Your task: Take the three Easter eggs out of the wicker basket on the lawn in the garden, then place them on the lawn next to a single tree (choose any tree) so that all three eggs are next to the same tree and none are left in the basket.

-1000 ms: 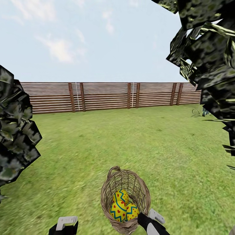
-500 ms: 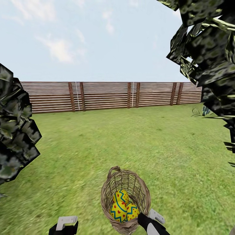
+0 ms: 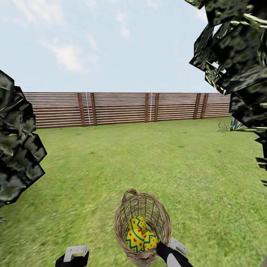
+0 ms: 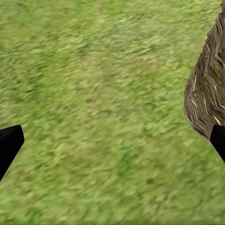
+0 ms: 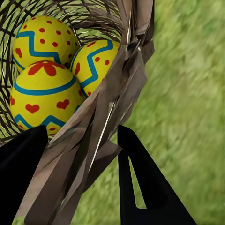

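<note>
The wicker basket [image 3: 121, 222] is low in the head view over the lawn [image 3: 148, 159]. Three yellow Easter eggs [image 3: 139, 233] with blue zigzags and red motifs lie inside it. My right gripper [image 3: 163, 246] is shut on the basket's near rim. In the right wrist view, its fingers [image 5: 140, 178] straddle the woven wall [image 5: 110, 103], with the eggs [image 5: 44, 93] just beyond. My left gripper [image 3: 75, 256] stands open to the basket's left. In the left wrist view it [image 4: 112, 145] has only grass between its fingers, and the basket's side [image 4: 206, 93] is next to one fingertip.
Dark blocky tree foliage hangs in at the left [image 3: 16, 148] and the upper right [image 3: 237, 55]; no trunks show. A brown slat fence [image 3: 118, 109] closes the far side of the grass. A spiky plant [image 3: 233, 126] sits at the right edge.
The whole picture has shifted a little: the foliage on both sides slid outward, so the camera moved. The basket, eggs and both grippers keep their place in the view.
</note>
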You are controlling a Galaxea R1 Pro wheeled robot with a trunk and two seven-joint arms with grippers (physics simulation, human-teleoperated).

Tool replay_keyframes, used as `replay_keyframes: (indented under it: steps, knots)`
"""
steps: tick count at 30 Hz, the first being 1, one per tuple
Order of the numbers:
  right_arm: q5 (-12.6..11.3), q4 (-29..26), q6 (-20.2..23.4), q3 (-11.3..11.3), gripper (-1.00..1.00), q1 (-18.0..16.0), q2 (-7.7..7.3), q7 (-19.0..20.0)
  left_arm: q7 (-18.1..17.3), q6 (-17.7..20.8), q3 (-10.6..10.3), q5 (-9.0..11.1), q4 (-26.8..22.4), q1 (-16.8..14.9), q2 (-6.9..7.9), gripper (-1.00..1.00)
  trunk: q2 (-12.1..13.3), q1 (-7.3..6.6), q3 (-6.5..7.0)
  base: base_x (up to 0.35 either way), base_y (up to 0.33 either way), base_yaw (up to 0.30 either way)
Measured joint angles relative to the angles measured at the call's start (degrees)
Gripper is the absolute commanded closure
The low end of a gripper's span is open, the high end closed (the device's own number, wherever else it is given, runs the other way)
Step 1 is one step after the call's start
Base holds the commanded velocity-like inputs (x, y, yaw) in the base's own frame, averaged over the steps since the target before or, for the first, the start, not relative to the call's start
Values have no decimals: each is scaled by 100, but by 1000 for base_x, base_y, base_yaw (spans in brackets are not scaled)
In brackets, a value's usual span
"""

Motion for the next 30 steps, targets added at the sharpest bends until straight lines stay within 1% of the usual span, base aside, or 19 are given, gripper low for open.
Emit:
replay_keyframes:
  steps: [30]
  knots:
    - [0, 0, 0, -4, 100, 0, 0, -6, 9, 0, -9, 0, 20, 2, 0, -100, -1204, 659, -539, 0, 0, 0]
